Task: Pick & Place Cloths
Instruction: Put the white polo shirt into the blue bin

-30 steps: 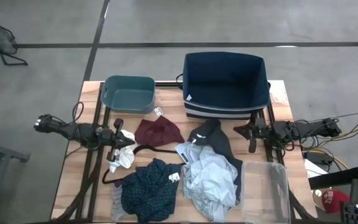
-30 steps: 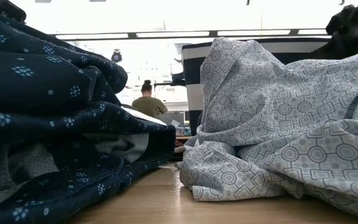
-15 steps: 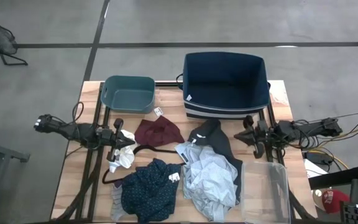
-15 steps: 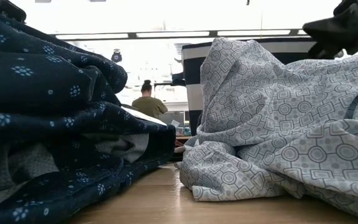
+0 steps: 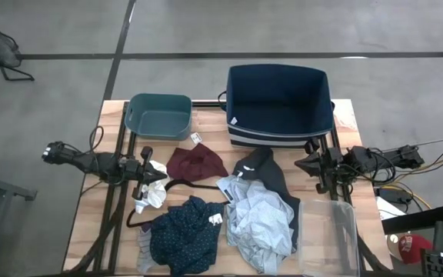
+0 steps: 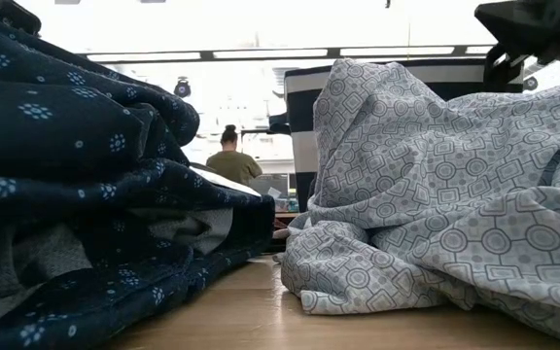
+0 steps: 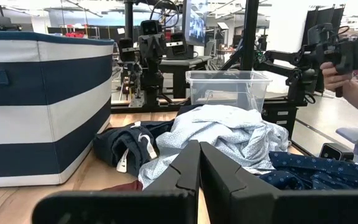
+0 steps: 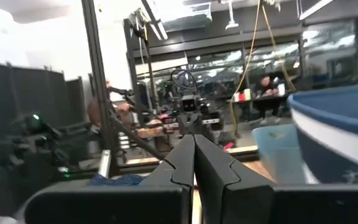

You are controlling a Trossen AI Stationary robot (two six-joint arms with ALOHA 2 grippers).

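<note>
The cloths lie in a loose heap mid-table in the high view. They are a maroon piece (image 5: 197, 163), a black piece (image 5: 265, 171), a pale grey-blue patterned shirt (image 5: 258, 221), a navy dotted top (image 5: 181, 245) and small white socks (image 5: 156, 190). In the low view the shirt (image 6: 436, 194) and the navy top (image 6: 66, 194) fill the foreground. My left gripper (image 5: 152, 166) (image 7: 199, 155) is shut and sits at the heap's left side, touching nothing. My right gripper (image 5: 298, 163) (image 8: 194, 146) (image 6: 542, 24) is shut and hangs in the air right of the black piece.
A teal tub (image 5: 158, 115) and a navy striped bin (image 5: 279, 104) stand at the far edge. A clear plastic box (image 5: 328, 235) stands at the near right. A thin black hanger (image 5: 171, 192) lies among the cloths. A person (image 6: 229, 156) sits in the room behind, and a hand (image 7: 340, 74) shows there too.
My right gripper has moved in the air beside the navy bin, rising a little and drawing back slightly toward the table's right edge, its fingers staying shut. The cloths have not moved.
</note>
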